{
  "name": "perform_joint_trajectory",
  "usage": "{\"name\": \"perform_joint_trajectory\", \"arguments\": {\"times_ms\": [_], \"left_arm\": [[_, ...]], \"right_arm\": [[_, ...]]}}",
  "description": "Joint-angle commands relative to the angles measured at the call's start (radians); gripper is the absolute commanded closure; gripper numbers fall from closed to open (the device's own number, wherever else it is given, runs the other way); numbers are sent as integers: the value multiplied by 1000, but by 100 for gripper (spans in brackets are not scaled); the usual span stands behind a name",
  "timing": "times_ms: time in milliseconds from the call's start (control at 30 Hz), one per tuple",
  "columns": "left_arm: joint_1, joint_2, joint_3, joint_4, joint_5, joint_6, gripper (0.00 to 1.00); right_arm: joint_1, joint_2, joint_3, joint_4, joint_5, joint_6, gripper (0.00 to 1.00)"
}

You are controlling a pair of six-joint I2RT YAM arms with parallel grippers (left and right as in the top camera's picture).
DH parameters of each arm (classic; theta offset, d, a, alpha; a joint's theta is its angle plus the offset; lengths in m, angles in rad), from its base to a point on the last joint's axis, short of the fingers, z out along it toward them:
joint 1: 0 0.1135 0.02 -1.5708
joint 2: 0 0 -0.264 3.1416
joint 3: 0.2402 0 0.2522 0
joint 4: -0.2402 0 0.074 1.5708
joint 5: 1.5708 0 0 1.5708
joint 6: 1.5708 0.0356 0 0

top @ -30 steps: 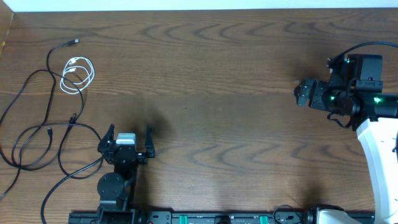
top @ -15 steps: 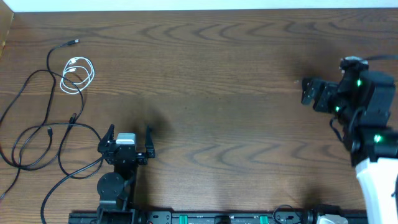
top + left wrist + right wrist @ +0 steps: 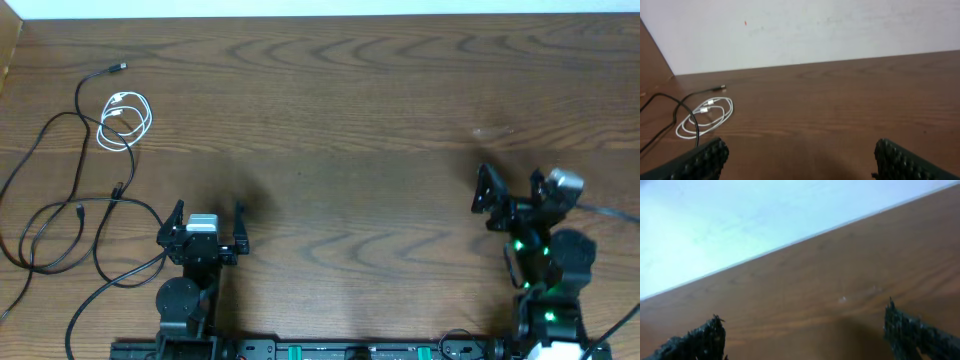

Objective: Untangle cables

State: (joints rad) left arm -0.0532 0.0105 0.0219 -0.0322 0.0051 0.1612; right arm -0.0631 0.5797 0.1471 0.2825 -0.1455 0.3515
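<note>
The coiled white cord (image 3: 124, 121) lies at the far left of the table, crossed by a black cord; it also shows in the left wrist view (image 3: 705, 116). One black cord (image 3: 82, 100) runs from a plug near the back left and curves past the coil. More black cords (image 3: 75, 245) loop and cross at the front left. My left gripper (image 3: 208, 212) is open and empty, to the right of the black loops. My right gripper (image 3: 508, 190) is open and empty at the front right, far from all cords.
A wooden side wall (image 3: 8, 45) bounds the table at the far left. A white wall (image 3: 805, 30) stands behind the table's back edge. The arm bases and a rail (image 3: 340, 350) line the front edge.
My right arm has swung from the right middle of the table back toward the front edge and now points away from the front. The left arm and the cords have not moved.
</note>
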Motion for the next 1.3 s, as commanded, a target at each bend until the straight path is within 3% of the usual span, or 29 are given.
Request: {"name": "perform_joint_trajectory", "arguments": {"times_ms": [0, 333, 533, 767, 1267], "left_arm": [[4, -6, -18, -41, -13, -1, 6], [4, -6, -18, -41, -13, -1, 6], [4, -6, -18, -41, -13, -1, 6], [4, -6, -18, -41, -13, -1, 6], [4, -6, -18, -41, -13, -1, 6]], "right_arm": [[-1, -95, -106, 56, -7, 11, 1], [-1, -269, -142, -90, -6, -77, 1], [-3, -443, -142, -352, 2, -259, 1], [-15, -509, -142, -350, 27, -361, 1], [-16, -575, -142, -360, 143, -303, 1]]}}
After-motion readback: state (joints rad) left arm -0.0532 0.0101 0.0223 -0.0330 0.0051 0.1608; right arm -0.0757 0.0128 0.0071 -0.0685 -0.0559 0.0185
